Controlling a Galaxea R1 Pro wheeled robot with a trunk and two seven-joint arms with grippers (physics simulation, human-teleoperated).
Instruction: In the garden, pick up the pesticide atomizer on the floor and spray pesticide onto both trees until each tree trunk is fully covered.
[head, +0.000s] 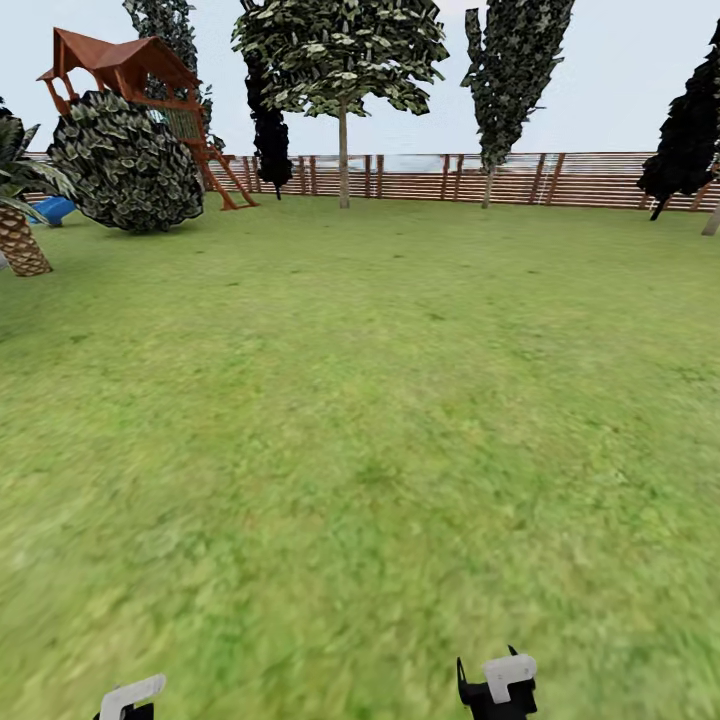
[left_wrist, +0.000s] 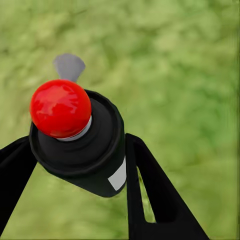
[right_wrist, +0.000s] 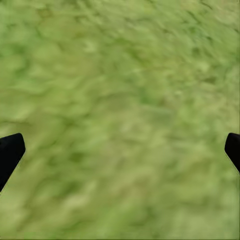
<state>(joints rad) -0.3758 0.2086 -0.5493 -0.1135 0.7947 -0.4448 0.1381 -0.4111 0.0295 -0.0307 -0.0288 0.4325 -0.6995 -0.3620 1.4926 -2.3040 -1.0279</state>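
In the left wrist view my left gripper (left_wrist: 76, 150) is shut on the pesticide atomizer (left_wrist: 82, 145), a black can with a glossy red ball top and a grey nozzle. Grass lies beneath it. My right gripper (right_wrist: 122, 150) is open, its black fingertips wide apart over bare lawn. In the head view both grippers sit at the bottom edge, left (head: 130, 697) and right (head: 497, 685). Two trees stand far off by the fence, one (head: 343, 60) with a thin straight trunk (head: 343, 160) and a taller, narrower one (head: 512, 70) to its right. No white specks are visible on them.
A wide green lawn (head: 380, 420) stretches to a brown slatted fence (head: 420, 178). At the far left are a wooden play tower (head: 130, 70), a round dark bush (head: 125, 165) and a short palm (head: 18, 235). Black conifers (head: 268, 130) (head: 690, 135) stand along the fence.
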